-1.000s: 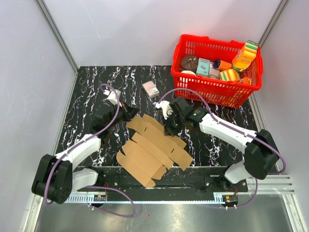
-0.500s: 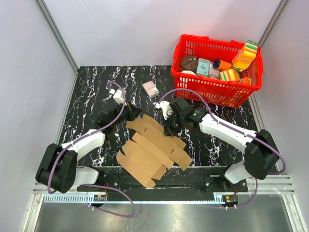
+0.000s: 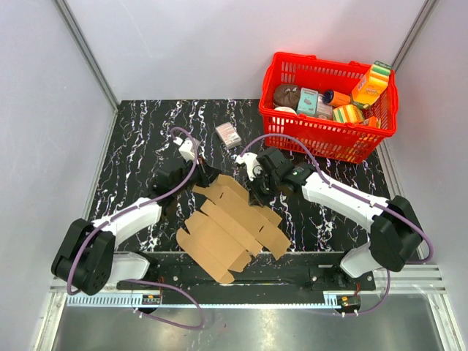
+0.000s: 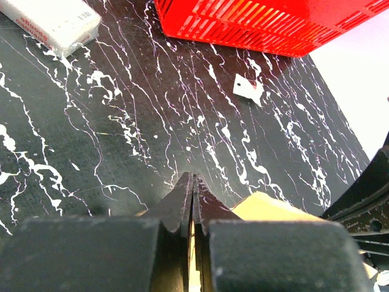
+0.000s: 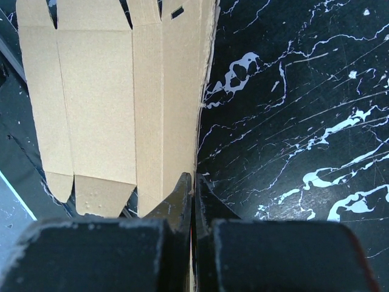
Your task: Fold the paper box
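Print on small carton too small for us to read. Flat paper box lies on counter near front edge. Left fingers closed on nothing, just over its far-left flap, right fingers clamped on its far edge. Beyond it, red basket with grocery packs.

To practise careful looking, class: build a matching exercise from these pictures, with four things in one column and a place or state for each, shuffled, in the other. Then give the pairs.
Column one
1. paper box
2. red basket
3. small white carton
4. right hand

Column two
A. far right corner, holding grocery packs
B. shut on a cardboard edge
C. brown, opened out in the middle
D. lying by itself, left of the basket

Pairs: 1-C, 2-A, 3-D, 4-B
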Robot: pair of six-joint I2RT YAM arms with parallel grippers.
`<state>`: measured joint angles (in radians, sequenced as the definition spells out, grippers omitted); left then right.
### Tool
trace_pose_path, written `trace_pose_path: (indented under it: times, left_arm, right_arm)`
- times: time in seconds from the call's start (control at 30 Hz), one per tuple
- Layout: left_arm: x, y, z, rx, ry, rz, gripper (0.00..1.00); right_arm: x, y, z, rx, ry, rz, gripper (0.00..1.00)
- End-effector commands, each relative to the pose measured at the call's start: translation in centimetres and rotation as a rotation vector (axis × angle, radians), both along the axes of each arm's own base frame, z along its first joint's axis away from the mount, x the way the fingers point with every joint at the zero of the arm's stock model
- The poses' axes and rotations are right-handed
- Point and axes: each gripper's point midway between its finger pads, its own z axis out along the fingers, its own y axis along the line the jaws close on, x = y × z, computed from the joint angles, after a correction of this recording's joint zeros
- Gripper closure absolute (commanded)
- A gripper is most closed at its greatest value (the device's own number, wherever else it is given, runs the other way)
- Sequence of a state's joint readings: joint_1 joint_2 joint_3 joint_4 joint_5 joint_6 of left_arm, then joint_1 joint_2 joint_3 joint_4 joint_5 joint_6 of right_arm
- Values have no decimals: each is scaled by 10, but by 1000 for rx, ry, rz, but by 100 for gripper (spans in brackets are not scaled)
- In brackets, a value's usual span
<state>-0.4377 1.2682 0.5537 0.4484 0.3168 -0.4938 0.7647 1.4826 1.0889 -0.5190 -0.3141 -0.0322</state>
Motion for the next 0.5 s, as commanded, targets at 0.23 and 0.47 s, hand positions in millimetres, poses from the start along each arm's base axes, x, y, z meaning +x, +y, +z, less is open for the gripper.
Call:
trace_pose_path:
  times: [0.23,0.47]
  left_arm:
    - [-20,-2,3,34,-40,-1,100]
    - [-27,-2,0,54,-37,6,100]
  right_arm:
    - [10,5,8,29,-35,-27,100]
    - [13,5,6,21,-40,-37,100]
